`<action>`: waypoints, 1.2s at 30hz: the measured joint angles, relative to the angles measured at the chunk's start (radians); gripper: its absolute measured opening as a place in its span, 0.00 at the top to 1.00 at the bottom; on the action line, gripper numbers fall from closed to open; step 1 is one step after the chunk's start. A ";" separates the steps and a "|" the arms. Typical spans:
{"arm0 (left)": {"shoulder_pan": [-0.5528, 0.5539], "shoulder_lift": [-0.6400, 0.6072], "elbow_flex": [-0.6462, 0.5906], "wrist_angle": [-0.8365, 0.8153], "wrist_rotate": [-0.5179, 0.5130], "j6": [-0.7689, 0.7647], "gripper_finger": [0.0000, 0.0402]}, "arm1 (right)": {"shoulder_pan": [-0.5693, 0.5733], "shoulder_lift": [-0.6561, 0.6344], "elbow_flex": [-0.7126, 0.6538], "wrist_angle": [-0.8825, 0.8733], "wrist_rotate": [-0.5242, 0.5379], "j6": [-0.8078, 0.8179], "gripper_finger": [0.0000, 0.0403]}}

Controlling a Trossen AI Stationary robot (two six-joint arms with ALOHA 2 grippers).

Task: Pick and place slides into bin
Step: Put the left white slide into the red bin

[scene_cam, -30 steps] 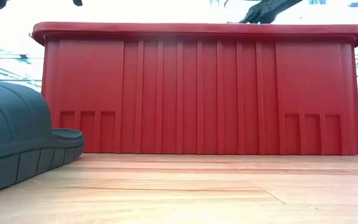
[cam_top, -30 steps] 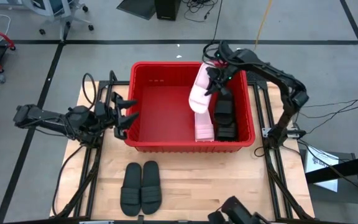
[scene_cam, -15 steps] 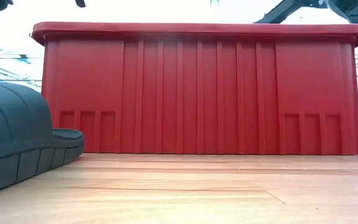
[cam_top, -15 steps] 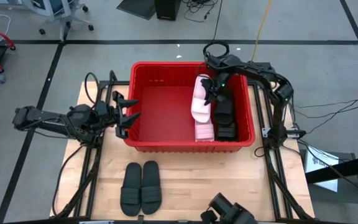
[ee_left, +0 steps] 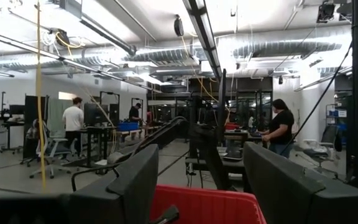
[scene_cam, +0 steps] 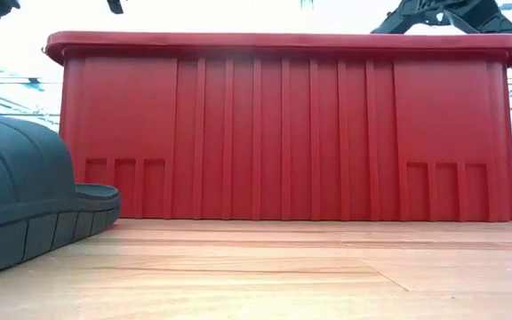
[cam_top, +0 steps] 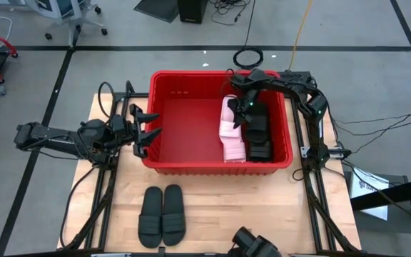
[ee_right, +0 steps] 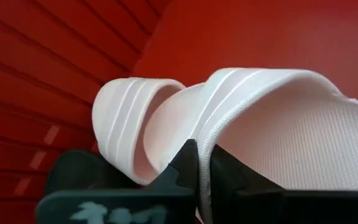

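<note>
The red bin (cam_top: 184, 121) stands at the table's far middle; its near wall fills the low view (scene_cam: 283, 133). My right gripper (cam_top: 245, 107) reaches down into it, shut on a pale pink slide (cam_top: 228, 118). A second pale pink slide (cam_top: 235, 148) and two black slides (cam_top: 258, 135) lie on the bin's floor. Two more black slides (cam_top: 162, 214) lie side by side, soles down, on the table near its front edge; one shows in the low view (scene_cam: 25, 196). My left gripper (cam_top: 150, 127) is open and empty just outside the bin's left wall. My right gripper pinches the pale pink slide's side edge (ee_right: 202, 146), where the ribbed strap comes down, between its two fingers (ee_right: 182, 165). The fingers come from above, slanting down into the bin. The slide hangs tilted over the other pink slide (ee_right: 135, 118); whether it rests on it I cannot tell.
The bin's left half shows bare red floor. Bare wooden table (cam_top: 262, 207) lies right of the two black slides. The left wrist view (ee_left: 201, 193) looks over the bin's rim (ee_left: 210, 202) into the room, where people stand at desks.
My right gripper has gone down into the bin and a little toward its near wall, carrying the pale pink slide from rim height to low inside, beside the black slides. The slide has turned from slanting toward lying along the other pink slide.
</note>
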State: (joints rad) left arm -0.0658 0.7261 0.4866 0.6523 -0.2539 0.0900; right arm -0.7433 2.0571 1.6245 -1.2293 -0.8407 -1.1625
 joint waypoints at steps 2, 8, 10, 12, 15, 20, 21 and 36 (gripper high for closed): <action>0.000 0.000 0.000 -0.002 0.000 -0.011 0.40 | 0.010 -0.004 0.000 0.012 0.031 0.042 0.98; 0.000 0.000 0.000 -0.027 0.002 -0.043 0.40 | 0.029 -0.006 0.002 0.042 0.157 0.146 0.91; 0.000 0.000 0.000 -0.034 0.002 -0.052 0.40 | 0.033 -0.006 0.002 0.048 0.155 0.147 0.89; 0.000 0.000 0.000 -0.038 0.004 -0.059 0.40 | 0.035 -0.006 0.001 0.057 0.157 0.148 0.86; 0.000 0.000 0.000 -0.037 0.025 -0.066 0.40 | 0.034 -0.006 0.000 0.062 0.159 0.159 0.82; 0.000 0.000 0.000 -0.037 0.032 -0.066 0.40 | 0.035 -0.008 0.000 0.067 0.163 0.182 0.73; 0.000 0.000 0.000 -0.037 0.032 -0.065 0.40 | 0.035 -0.008 0.000 0.067 0.164 0.182 0.71; 0.000 0.000 0.000 -0.039 0.031 -0.062 0.40 | 0.031 -0.098 -0.002 0.138 0.355 0.260 0.59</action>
State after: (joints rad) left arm -0.0658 0.7261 0.4866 0.6135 -0.2231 0.0275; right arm -0.7128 1.9595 1.6222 -1.0908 -0.4861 -0.9024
